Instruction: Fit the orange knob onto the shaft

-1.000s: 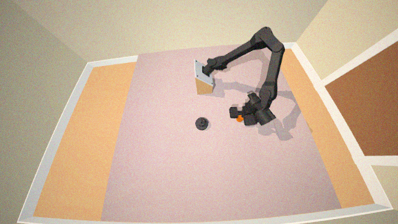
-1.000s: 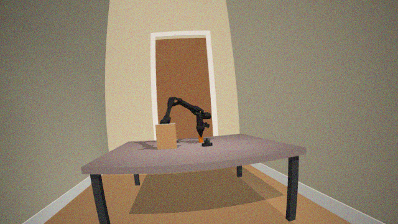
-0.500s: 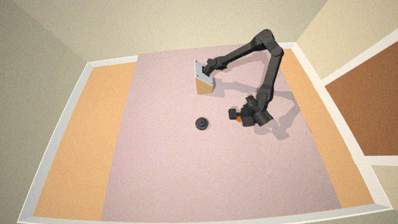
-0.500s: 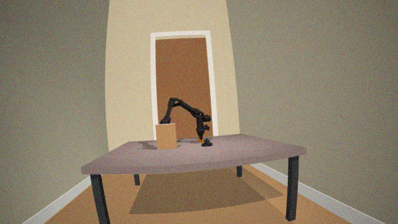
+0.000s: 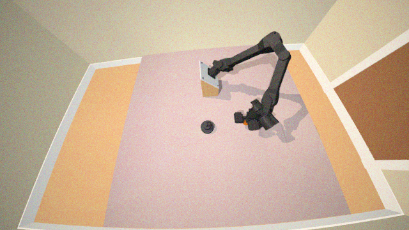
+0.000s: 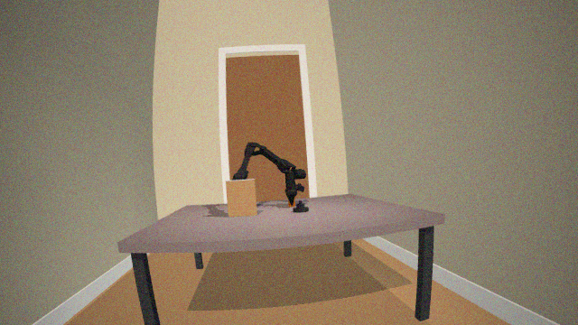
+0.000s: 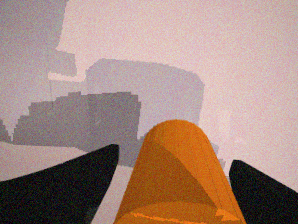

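Observation:
The orange knob stands on the table, mostly hidden by the gripper in the top view. My gripper is partly open, pointing down, with its fingers on either side of the knob. In the wrist view a gap shows between the knob and each fingertip. The knob's hole is out of sight. The dark round pedestal stands apart from the knob, to its left in the top view, with its short dark shaft upright. The shaft's flat side cannot be made out.
A wooden block with a sloped pale top plate stands on the table, behind the pedestal in the top view. The arm's base end meets this plate. The arm's shadows fall around the knob.

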`<state>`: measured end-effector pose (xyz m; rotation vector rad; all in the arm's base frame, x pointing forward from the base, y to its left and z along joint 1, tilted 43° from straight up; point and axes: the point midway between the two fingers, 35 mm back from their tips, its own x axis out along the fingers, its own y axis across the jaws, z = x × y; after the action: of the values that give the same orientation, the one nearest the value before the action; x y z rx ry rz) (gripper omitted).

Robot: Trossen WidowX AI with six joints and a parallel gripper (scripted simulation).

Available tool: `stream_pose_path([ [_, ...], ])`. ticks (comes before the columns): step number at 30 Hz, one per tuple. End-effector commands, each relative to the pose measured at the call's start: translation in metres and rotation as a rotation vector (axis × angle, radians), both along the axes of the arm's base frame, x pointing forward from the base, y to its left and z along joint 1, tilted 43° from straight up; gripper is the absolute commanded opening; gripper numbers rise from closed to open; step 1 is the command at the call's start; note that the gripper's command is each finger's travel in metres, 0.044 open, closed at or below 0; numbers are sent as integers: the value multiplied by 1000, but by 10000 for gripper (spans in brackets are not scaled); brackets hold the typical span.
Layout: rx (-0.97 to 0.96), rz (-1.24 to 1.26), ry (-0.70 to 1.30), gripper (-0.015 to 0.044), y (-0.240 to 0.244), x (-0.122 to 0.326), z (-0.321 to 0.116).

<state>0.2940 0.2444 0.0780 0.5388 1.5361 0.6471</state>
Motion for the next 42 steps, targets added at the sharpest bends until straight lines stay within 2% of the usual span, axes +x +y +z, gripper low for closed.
stream_pose_path([
  [1,-4,-5,2,230,0,0,-1],
  [2,-4,-5,2,204,0,0,-1],
  [9,-4,-5,2,157,0,0,-1],
  [15,-12,-5,0,0,-19,7,15],
  [31,-11,-5,2,0,-104,9,91],
  [42,-21,-7,2,0,-114,15,80],
])
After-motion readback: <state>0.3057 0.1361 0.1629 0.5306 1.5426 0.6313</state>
